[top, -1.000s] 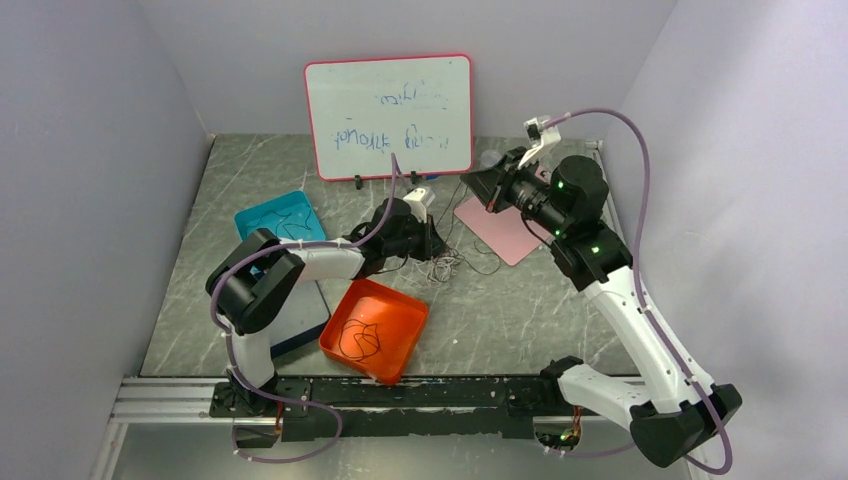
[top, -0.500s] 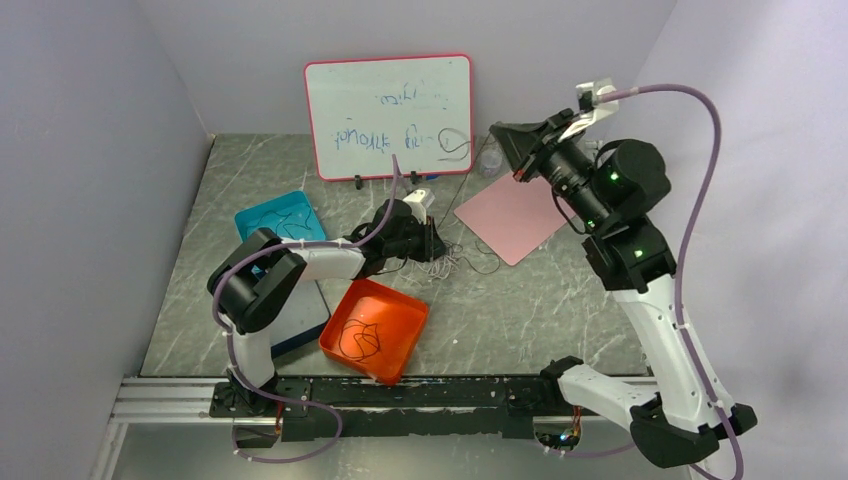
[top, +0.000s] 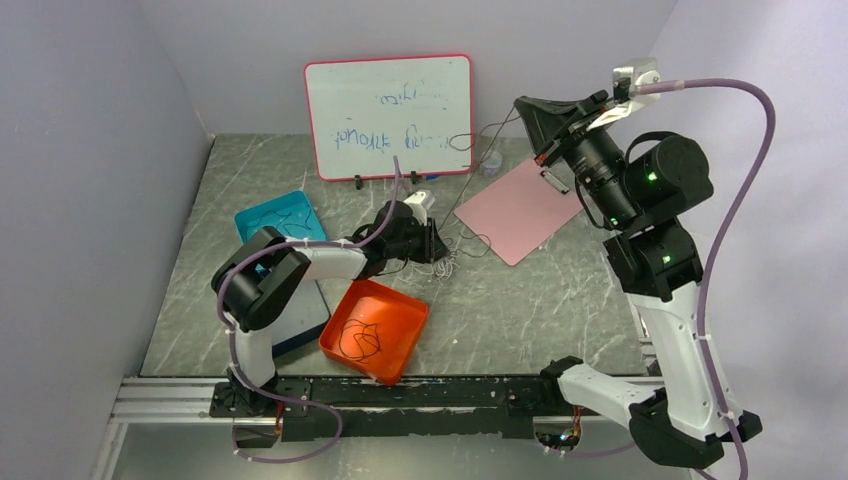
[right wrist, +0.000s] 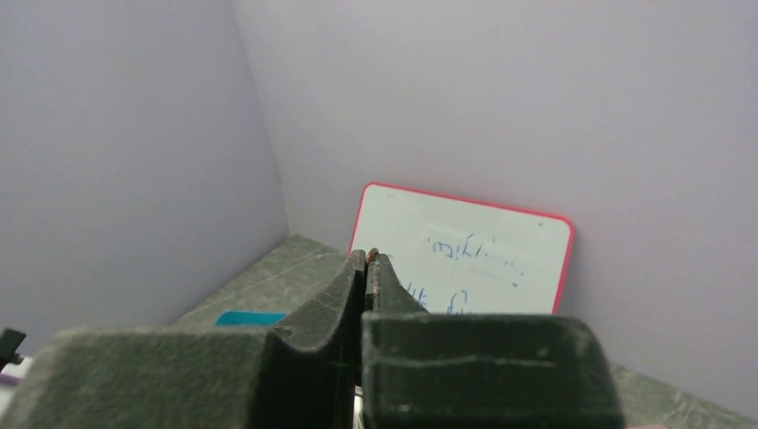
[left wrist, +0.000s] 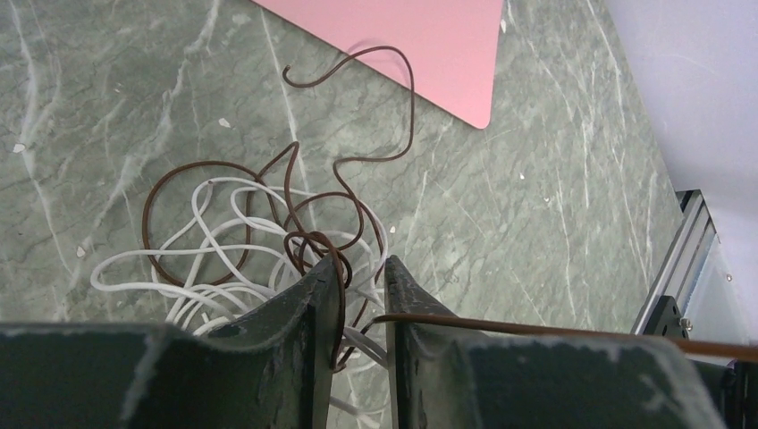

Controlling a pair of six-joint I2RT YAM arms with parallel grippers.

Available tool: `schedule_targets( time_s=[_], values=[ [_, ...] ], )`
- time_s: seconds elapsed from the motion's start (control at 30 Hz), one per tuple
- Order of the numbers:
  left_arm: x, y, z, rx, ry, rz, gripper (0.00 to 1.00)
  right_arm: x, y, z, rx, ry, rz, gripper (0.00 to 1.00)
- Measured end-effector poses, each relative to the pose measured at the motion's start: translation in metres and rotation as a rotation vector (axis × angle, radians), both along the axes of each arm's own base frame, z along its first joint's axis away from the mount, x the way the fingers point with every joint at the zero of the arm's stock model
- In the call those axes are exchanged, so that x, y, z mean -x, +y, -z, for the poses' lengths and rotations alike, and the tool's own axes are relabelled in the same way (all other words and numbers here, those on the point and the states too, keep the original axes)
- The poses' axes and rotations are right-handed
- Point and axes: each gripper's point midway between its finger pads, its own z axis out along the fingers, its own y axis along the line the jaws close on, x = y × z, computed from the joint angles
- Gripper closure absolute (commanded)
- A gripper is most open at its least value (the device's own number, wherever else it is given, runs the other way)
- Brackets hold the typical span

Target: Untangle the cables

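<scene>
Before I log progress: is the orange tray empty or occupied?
Occupied: a dark looped cable lies inside the orange tray.

Soft, even overhead light fills the pale booth, bright without glare, and the arms cast only faint, diffuse shadows on the grey marbled table point(top: 520, 300). In the left wrist view the cables point(left wrist: 304, 239) are sharp, while the near fingers point(left wrist: 295, 357) of the left gripper point(left wrist: 362, 295) look slightly soft. In the right wrist view the fingers point(right wrist: 313, 331) of the right gripper point(right wrist: 366, 268) look fairly clear, and the far whiteboard point(right wrist: 474, 259) is slightly hazy.
</scene>
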Motion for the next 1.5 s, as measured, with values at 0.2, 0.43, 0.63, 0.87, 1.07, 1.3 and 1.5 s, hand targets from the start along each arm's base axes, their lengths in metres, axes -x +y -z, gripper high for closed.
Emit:
schedule_targets(
  time_s=[0.2,0.43,0.63,0.87,1.07,1.3,1.5],
  values=[
    [0.0,-0.002,0.002,0.006,0.002,-0.001,0.67,0.003,-0.016,-0.019,-0.014,-0.053,0.073,1.0],
    [-0.001,-0.004,-0.001,0.018,-0.007,0.0,0.68,0.009,-0.039,-0.043,-0.032,-0.118,0.178,1.0],
    [0.001,-0.003,0.002,0.011,0.0,0.001,0.67,0.028,-0.063,-0.077,-0.073,-0.216,0.26,1.0],
    [0.006,0.006,0.017,-0.032,0.031,-0.015,0.61,0.053,-0.093,-0.101,-0.14,-0.295,0.351,1.0],
    [0.007,0.01,0.023,-0.053,0.038,-0.028,0.56,0.06,-0.118,-0.107,-0.179,-0.308,0.465,1.0],
    [0.006,0.012,0.025,-0.062,0.038,-0.038,0.57,0.066,-0.145,-0.105,-0.189,-0.307,0.596,1.0],
    [0.004,0.015,0.027,-0.075,0.037,-0.052,0.64,0.075,-0.166,-0.108,-0.186,-0.324,0.697,1.0]
  ],
)
